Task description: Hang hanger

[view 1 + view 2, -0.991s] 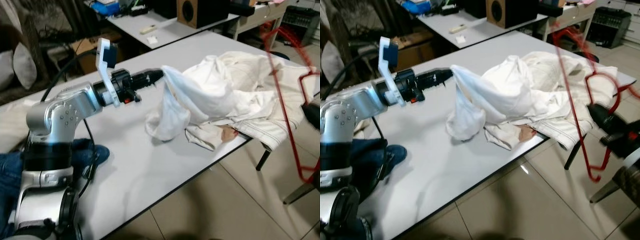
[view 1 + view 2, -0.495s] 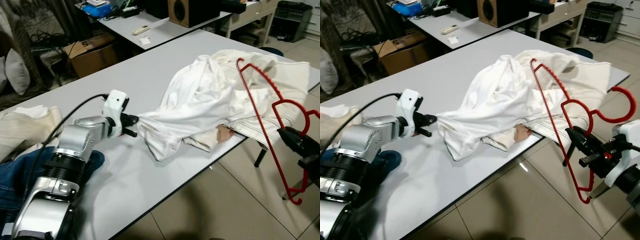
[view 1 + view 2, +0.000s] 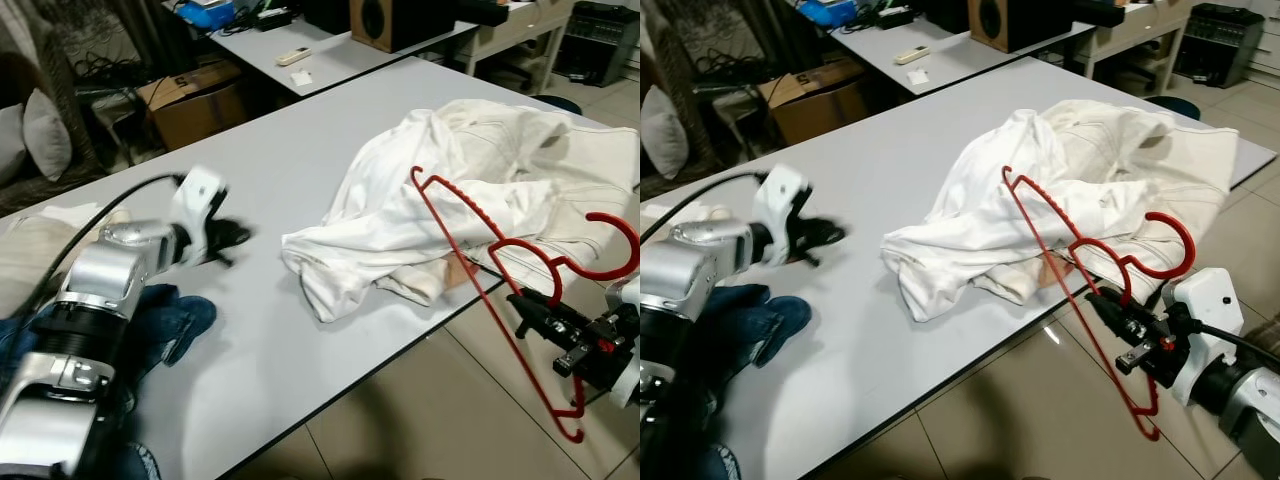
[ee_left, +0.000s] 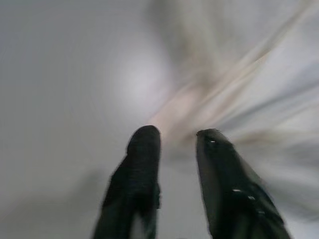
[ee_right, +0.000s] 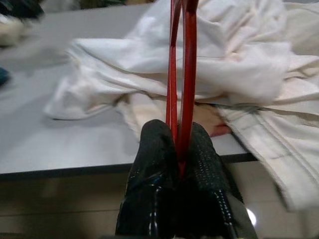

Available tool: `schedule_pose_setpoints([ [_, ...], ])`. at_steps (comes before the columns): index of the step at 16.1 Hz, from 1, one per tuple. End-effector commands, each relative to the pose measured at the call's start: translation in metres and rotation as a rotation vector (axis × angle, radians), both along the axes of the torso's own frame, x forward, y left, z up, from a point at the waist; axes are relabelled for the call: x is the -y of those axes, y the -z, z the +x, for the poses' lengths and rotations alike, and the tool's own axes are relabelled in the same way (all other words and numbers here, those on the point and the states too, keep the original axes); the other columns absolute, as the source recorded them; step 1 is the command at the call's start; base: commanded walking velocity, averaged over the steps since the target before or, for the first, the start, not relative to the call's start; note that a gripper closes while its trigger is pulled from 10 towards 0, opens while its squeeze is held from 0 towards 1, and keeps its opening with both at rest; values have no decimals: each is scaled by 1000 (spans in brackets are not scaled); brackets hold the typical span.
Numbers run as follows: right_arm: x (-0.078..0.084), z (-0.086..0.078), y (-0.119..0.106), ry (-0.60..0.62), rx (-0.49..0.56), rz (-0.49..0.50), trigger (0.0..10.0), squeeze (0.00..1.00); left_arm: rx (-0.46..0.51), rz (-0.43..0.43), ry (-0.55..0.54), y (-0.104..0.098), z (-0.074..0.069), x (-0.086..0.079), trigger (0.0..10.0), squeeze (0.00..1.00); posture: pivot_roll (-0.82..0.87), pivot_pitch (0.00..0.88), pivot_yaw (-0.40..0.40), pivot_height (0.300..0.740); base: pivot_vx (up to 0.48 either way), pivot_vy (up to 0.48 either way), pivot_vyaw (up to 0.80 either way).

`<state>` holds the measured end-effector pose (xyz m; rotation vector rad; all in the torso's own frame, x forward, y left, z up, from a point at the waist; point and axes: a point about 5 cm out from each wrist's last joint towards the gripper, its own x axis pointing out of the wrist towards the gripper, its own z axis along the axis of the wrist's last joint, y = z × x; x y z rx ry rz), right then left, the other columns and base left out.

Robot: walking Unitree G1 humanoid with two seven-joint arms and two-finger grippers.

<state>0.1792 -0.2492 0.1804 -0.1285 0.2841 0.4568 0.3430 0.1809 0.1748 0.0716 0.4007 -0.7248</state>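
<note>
The right gripper (image 3: 1108, 303) is holding the red hanger (image 3: 1070, 280) off the worktop (image 3: 300, 180) edge, its fingers (image 5: 159, 164) clamped together on the wire. The hanger is rising from the fingers over the white garment (image 3: 450, 190). The left gripper (image 3: 235, 238) is hovering over the worktop, apart from the garment, fingers (image 4: 142, 164) slightly apart, holding nothing.

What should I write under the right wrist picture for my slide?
Right gripper pinching the red hanger between its black fingers, pointing at the white clothes on the table.
</note>
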Motion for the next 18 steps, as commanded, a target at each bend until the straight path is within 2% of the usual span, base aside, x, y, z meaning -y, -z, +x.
schedule_pose_setpoints([
  [1, 4, 4, 1, 40, 11, -38, 10000, 0, -1, -91, 88, -10, -7, 15, 10000, 1000, -243, 0, 164, 740, 0, 0, 0],
  [2, 6, 7, 3, 88, 25, -68, 10000, 0, -23, -115, 128, -3, -13, 32, 10000, 1000, -244, 0, 164, 740, 0, 0, 0],
  [3, 3, 8, 4, 97, 34, -57, 10000, 0, -21, -102, 133, 3, -16, 37, 10000, 1000, -244, 0, 164, 740, 0, 0, 0],
  [4, -4, 7, 7, 106, 48, -39, 10000, 0, 9, -51, 100, 16, -18, 43, 10000, 1000, -252, 0, 168, 740, 0, 0, 0],
  [5, -11, 3, 11, 106, 48, -30, 10000, 0, 52, -35, 50, 23, -22, 45, 10000, 949, -253, 0, 170, 740, 0, 0, 0],
  [6, -15, 0, 13, 132, 59, -25, 10000, 0, 77, -70, 10, 25, -26, 46, 10000, 0, -253, 0, 170, 740, 0, 0, 0],
  [8, -17, 0, 17, 251, 129, -41, 10000, 0, 166, -61, 2, 30, -46, 50, 10000, 0, -245, 0, 157, 740, 0, 0, 0],
  [10, -21, 1, 18, 286, 155, -9, 10000, 0, 173, -105, 5, 34, -57, 58, 10000, 0, -240, 0, 153, 740, 0, 0, 0],
  [11, -24, 1, 20, 290, 149, 9, 10000, 0, 160, -99, 12, 41, -63, 62, 10000, 0, -240, 0, 153, 740, 0, 0, 0],
  [13, -34, 2, 25, 235, 124, 5, 10000, 0, 112, -2, 4, 63, -67, 68, 10000, 0, -236, 0, 138, 740, 0, 0, 0],
  [14, -36, 3, 26, 212, 119, 6, 10000, 0, 115, -10, 2, 64, -66, 72, 10000, 0, -234, 0, 135, 740, 0, 0, 0],
  [15, -38, 3, 28, 193, 109, -1, 10000, 0, 107, -11, 3, 66, -66, 75, 10000, 682, -234, 0, 133, 740, 0, 0, 0],
  [16, -43, 0, 31, 139, 86, -29, 10000, 0, 112, 16, 11, 71, -64, 83, 10000, 1000, -237, 0, 133, 740, 0, 0, 0],
  [18, -39, -5, 36, 152, 53, -59, 10000, 0, 130, 67, 1, 74, -63, 86, 10000, 1000, -244, 0, 137, 740, 0, 0, 0],
])
